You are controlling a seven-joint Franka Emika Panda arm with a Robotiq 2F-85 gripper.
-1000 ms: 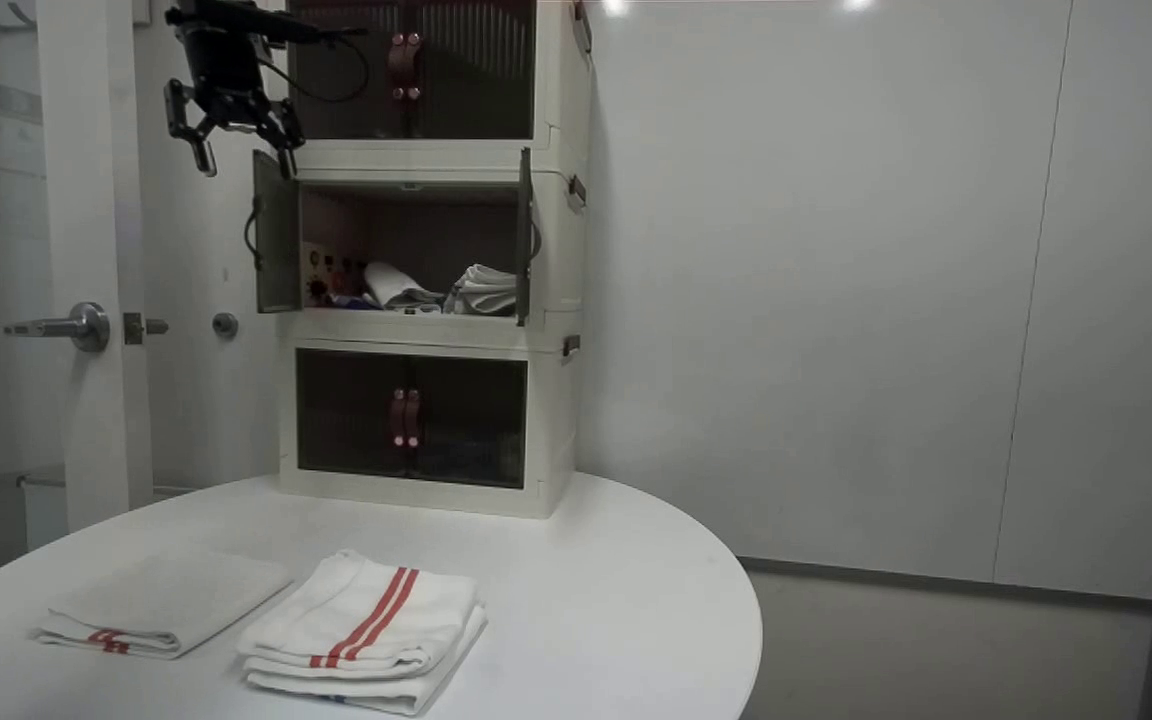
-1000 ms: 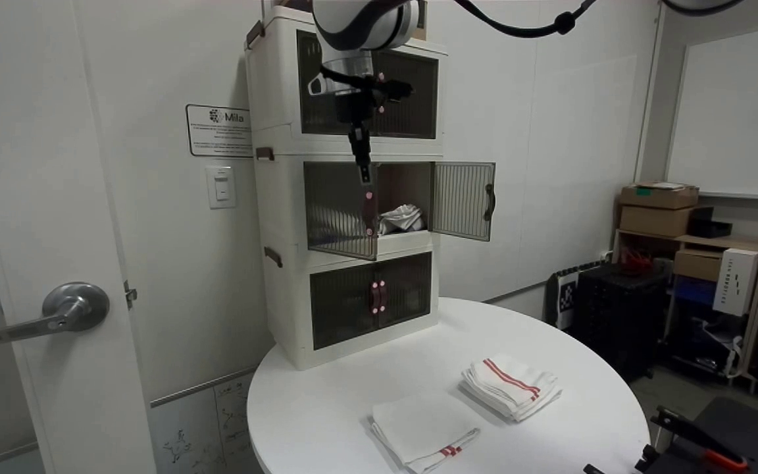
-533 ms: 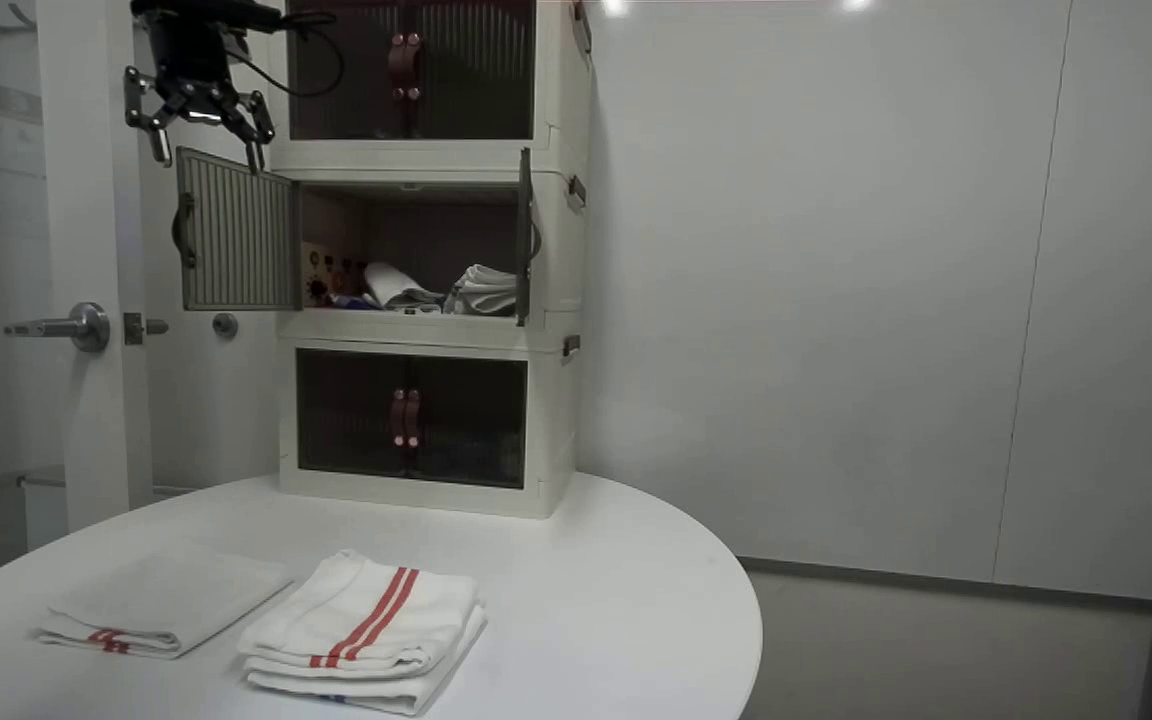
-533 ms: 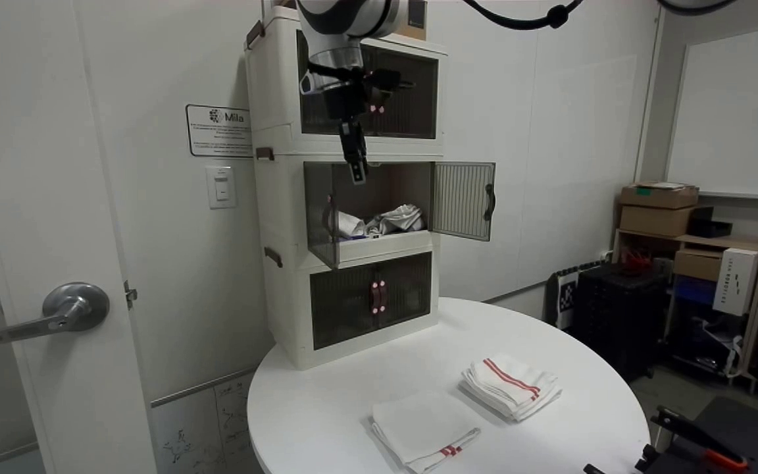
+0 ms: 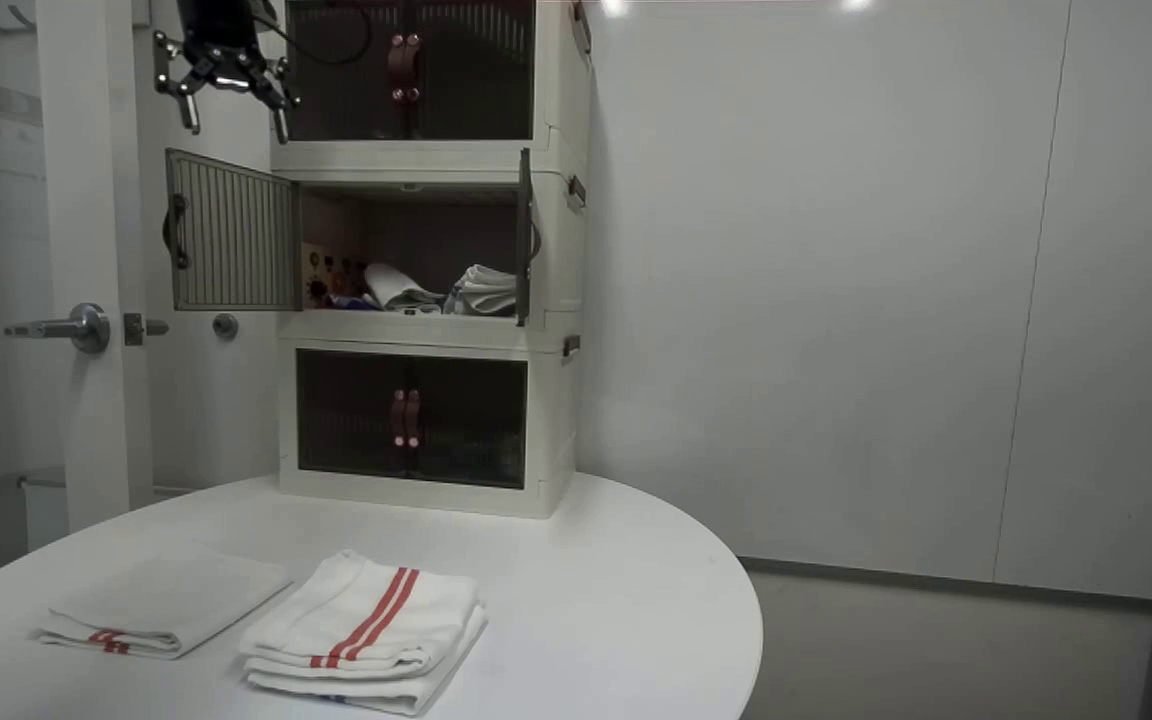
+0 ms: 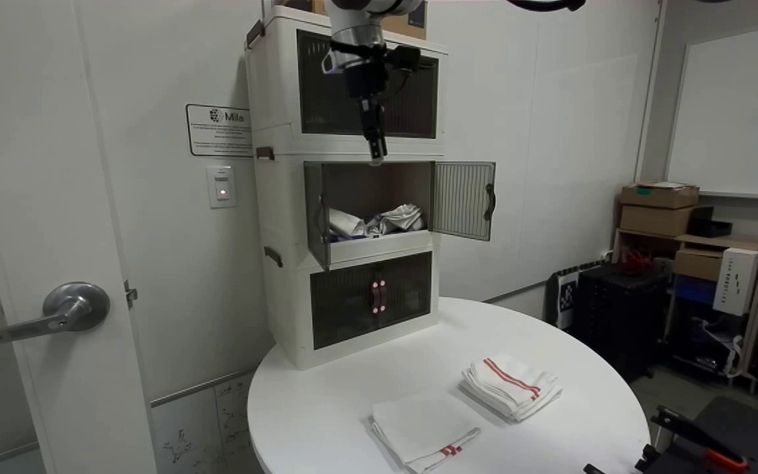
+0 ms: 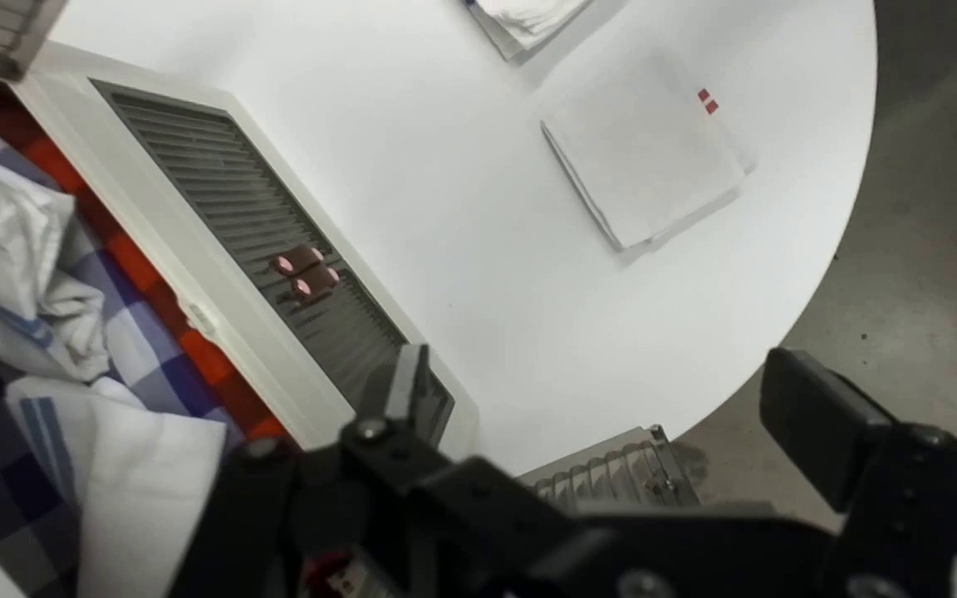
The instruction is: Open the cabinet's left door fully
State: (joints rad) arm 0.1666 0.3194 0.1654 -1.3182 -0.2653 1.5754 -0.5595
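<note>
Exterior view: well-spread, released fingers (image 5: pixel 281 124) above but apart from middle-tier left door (image 5: pixel 236 235), swung far outward from cabinet (image 5: pixel 406 328); folded red-striped towels (image 5: pixel 366 615) on round white surface (image 5: pixel 626 600).
Exterior view: left door almost edge-on, jutting forward; right door (image 6: pixel 463 201) also swung open, white cloths (image 6: pixel 402 218) inside.
Wrist view: wide gap between fingers, part of ribbed left door visible through it; blue-checked fabric (image 7: pixel 142 353) beneath white cloths inside cabinet.

White arm (image 6: pixel 351 22), thick black cable (image 6: pixel 547 5) — dark pincer (image 5: pixel 239 134) with silvery screws (image 7: pixel 370 429).
</note>
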